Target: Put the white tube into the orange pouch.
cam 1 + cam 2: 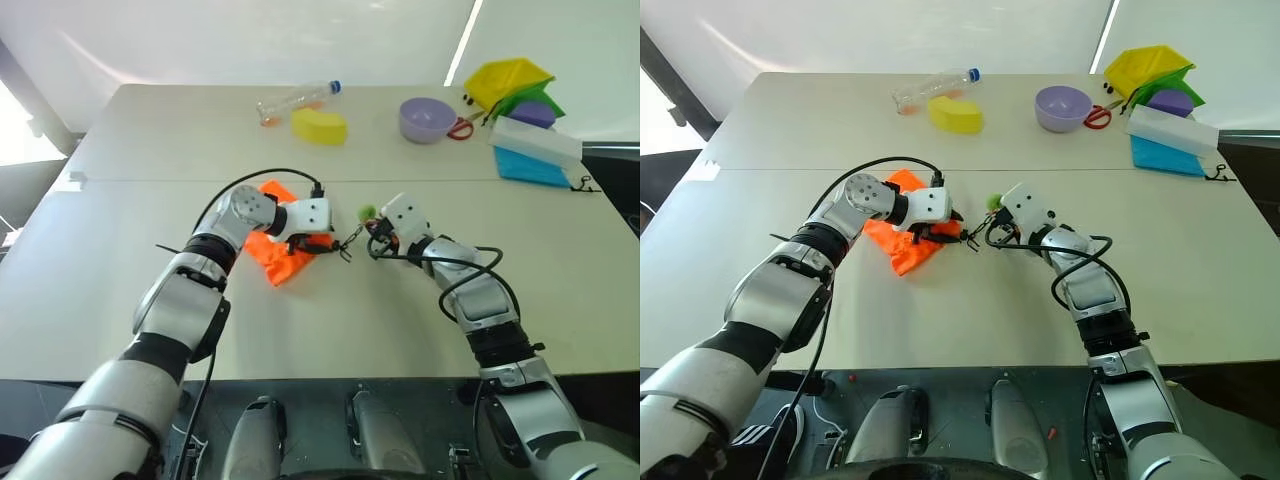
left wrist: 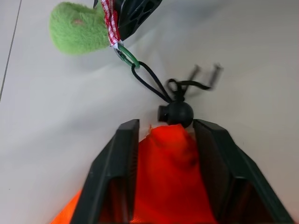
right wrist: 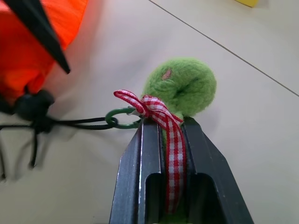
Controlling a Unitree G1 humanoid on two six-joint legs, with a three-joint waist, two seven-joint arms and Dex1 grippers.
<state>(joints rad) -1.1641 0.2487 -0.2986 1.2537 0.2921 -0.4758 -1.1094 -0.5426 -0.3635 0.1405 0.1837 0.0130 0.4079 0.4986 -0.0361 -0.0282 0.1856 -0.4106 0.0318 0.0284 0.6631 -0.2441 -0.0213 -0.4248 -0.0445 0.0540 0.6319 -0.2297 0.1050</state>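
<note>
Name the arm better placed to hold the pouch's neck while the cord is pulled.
Left. Its gripper already straddles the orange pouch neck; the right gripper is shut on the green charm.

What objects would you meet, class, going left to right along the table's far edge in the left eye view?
clear plastic bottle → yellow sponge → purple bowl → red scissors → yellow bin
</note>
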